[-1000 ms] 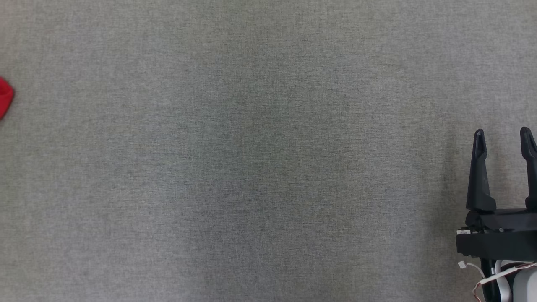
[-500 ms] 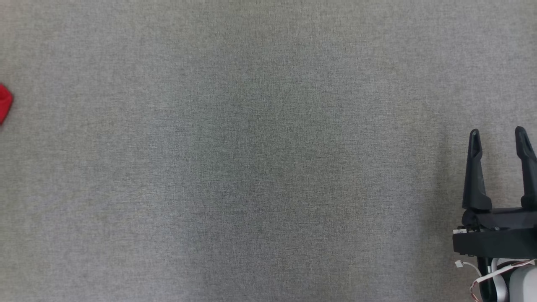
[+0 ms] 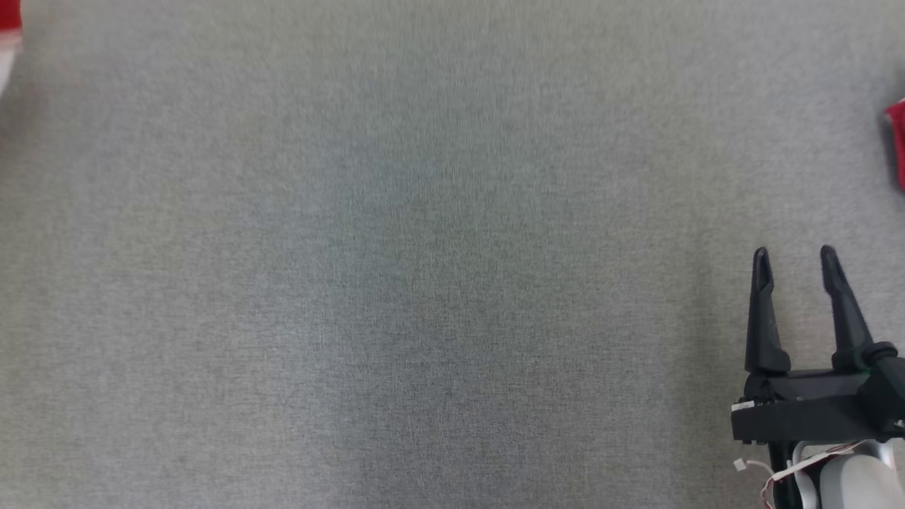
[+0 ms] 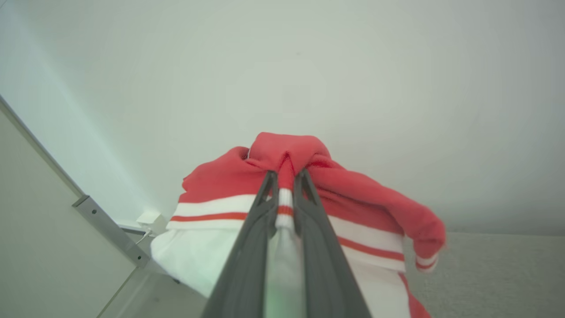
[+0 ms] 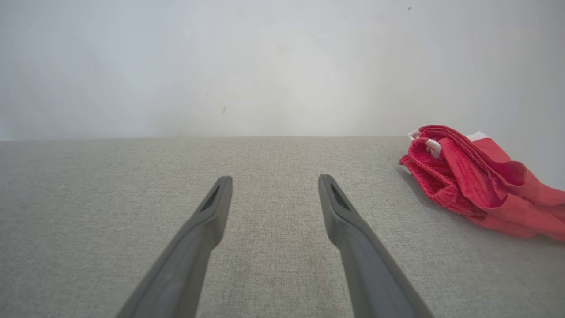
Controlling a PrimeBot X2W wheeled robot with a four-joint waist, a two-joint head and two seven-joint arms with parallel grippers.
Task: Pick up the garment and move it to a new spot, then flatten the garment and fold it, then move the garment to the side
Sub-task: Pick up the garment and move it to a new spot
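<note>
In the left wrist view my left gripper (image 4: 285, 174) is shut on the garment (image 4: 353, 194), a red top with white and red stripes. It pinches a bunched fold, and the cloth hangs down around both fingers, above the surface. A red and white scrap of the garment (image 3: 8, 18) shows at the top left corner of the head view. My right gripper (image 3: 793, 251) stands open low on the right, just over the grey cloth surface (image 3: 424, 283), with nothing between its fingers (image 5: 207, 216).
Another red cloth heap (image 5: 476, 176) lies on the surface to the right of my right gripper, and its edge (image 3: 896, 141) shows at the head view's right border. A pale wall stands behind. A metal frame rail (image 4: 106, 225) runs to the left of the held garment in the left wrist view.
My left gripper has shut. The red scrap at the left edge has gone up to the top left corner. The head view has shifted, bringing in the red heap on the right.
</note>
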